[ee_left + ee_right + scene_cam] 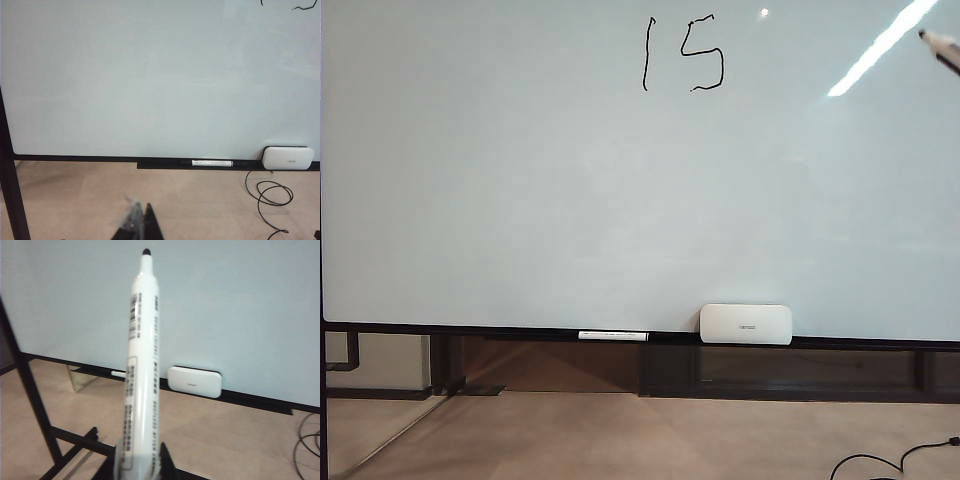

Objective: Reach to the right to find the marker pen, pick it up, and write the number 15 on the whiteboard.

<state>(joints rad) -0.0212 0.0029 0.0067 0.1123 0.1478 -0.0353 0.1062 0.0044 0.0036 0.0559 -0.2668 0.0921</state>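
Observation:
The whiteboard (520, 200) fills the exterior view, and the number 15 (682, 55) stands on it in thin black strokes near the top middle. My right gripper (140, 465) is shut on the marker pen (142, 365), whose white barrel points at the board with its bare black tip off the surface. In the exterior view only the pen's tip end (938, 45) shows, at the upper right edge, well to the right of the 15. My left gripper (142, 222) hangs low before the board's lower left part, jaws together with nothing held.
A white rounded eraser (745, 323) and a thin white pen (612, 335) rest on the dark tray rail (470, 331). A black cable (890, 462) lies on the floor at the lower right. The board's dark stand leg rises at its left end.

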